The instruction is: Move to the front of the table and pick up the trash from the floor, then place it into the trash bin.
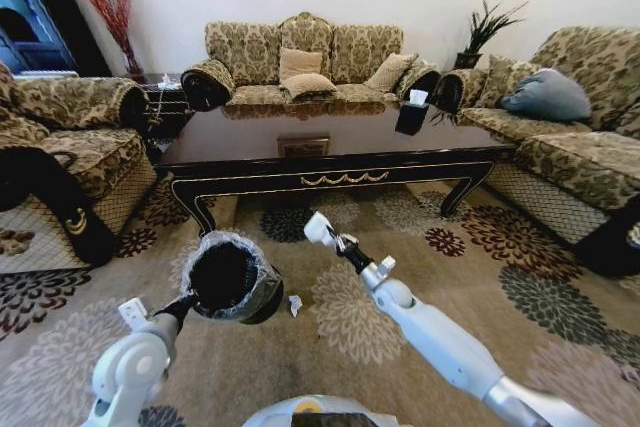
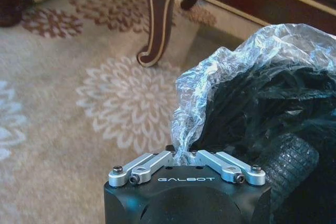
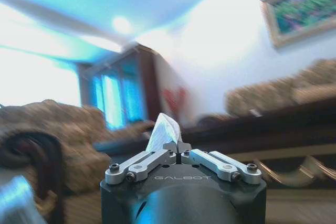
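Observation:
In the head view my left gripper is shut on the rim of the trash bin, a small black bin with a translucent bag, and holds it tilted above the carpet. The left wrist view shows that gripper pinching the bin's crinkled bag. My right gripper is raised to the right of the bin, shut on the trash, a white folded tissue. That tissue sticks up between the fingers of the right gripper. Another small white piece of trash lies on the carpet beside the bin. The dark glossy table stands just beyond.
Patterned sofas stand left, behind and right of the table. A black tissue box sits on the tabletop. The table's curved leg is close to the bin. Open flowered carpet lies to the front right.

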### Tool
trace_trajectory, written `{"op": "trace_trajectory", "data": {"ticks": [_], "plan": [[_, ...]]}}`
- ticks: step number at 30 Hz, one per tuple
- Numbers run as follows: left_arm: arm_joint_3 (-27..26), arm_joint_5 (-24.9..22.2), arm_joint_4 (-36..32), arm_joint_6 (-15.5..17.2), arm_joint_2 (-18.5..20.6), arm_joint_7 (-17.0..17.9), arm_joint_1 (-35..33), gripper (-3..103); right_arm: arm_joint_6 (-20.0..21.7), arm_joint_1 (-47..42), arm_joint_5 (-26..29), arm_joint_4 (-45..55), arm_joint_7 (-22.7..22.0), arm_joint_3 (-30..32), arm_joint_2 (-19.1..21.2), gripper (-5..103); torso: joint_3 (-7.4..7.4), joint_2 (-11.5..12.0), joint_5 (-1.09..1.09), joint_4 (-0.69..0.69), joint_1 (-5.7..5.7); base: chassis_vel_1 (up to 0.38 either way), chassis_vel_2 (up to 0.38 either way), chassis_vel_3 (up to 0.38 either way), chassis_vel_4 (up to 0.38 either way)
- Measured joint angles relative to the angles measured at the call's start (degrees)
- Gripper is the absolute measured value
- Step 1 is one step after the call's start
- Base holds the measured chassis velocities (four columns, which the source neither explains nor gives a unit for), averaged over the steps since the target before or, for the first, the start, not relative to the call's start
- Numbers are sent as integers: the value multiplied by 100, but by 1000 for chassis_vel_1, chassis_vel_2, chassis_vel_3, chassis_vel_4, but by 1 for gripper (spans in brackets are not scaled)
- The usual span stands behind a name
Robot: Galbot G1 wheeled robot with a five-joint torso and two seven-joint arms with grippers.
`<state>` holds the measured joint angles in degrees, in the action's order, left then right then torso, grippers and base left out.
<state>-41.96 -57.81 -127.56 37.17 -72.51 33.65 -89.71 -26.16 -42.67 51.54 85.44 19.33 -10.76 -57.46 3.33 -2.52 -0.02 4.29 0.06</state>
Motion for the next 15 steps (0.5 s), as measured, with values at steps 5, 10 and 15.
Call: {"op": "trace_trajectory", "data": {"ticks": [5, 10, 15], "plan": [[142, -64, 37, 0, 17, 49, 66, 2, -91, 245, 261, 233, 659, -263, -6, 0, 0, 0, 1, 1, 0, 0, 0, 0, 0], [353, -49, 286, -23, -44, 87, 241, 2, -173, 364, 236, 330, 1272, -703, 5, 0, 0, 0, 2, 0, 0, 0, 0, 0, 0], [704, 44, 583, -25, -209, 114, 487, 2, -236, 424, 29, 273, 1745, -1079, -38, 0, 0, 0, 1, 2, 0, 0, 0, 0, 0]]}}
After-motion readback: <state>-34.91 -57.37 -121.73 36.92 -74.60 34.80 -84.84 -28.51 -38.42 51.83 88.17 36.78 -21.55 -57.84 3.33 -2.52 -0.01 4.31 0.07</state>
